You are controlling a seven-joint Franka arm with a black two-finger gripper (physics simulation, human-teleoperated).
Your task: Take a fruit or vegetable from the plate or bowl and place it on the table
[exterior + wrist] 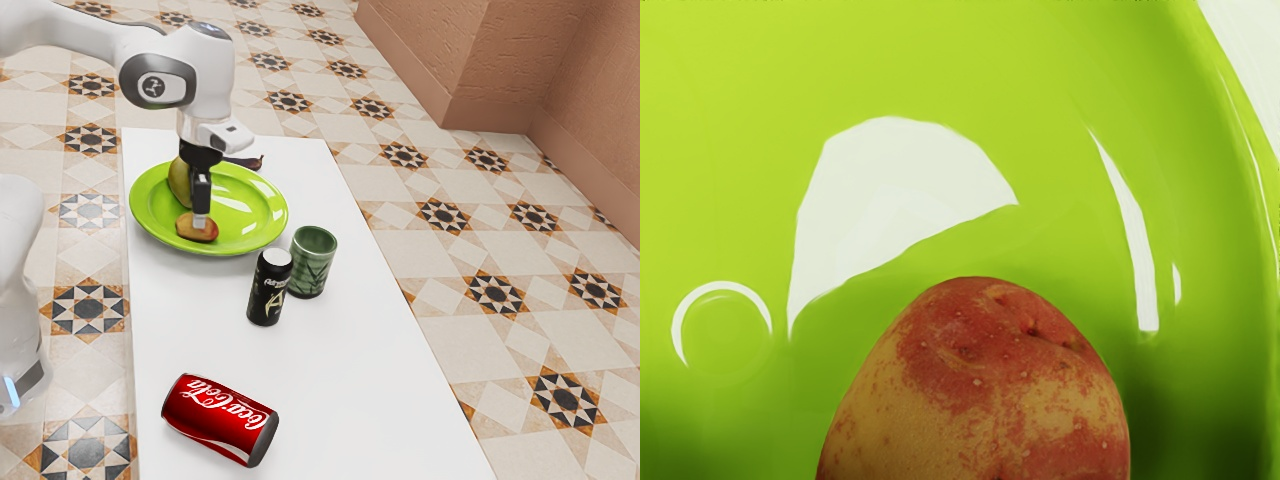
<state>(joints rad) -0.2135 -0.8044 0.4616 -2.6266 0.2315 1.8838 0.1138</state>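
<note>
**My tool [201,219] is down at a potato [197,231] in the green plate [262,232]**

I have my tool pointing straight down inside the rim of the plate, its tip right over the potato in the exterior view. I cannot tell how far open it is, or whether it has hold of the potato. The potato is red and yellow, with small pits in its skin, and in the wrist view it lies close under my hand, with bright glossy reflections on the plate around it. In the exterior view it is in the part of the plate nearer the camera.

A larger yellow-green fruit [179,182] is also in the plate, partly behind my tool. A dark, slender thing with a stem [248,162] shows past the plate's far rim.

The plate is at the far end of the white surface [330,390]. Near its rim, toward the exterior view's right, a green patterned cup [315,262] and a black can [269,290] stand upright side by side; whether they touch I cannot tell. Well apart from them, nearer the camera, a red Coca-Cola can [219,418] lies on its side.
</note>
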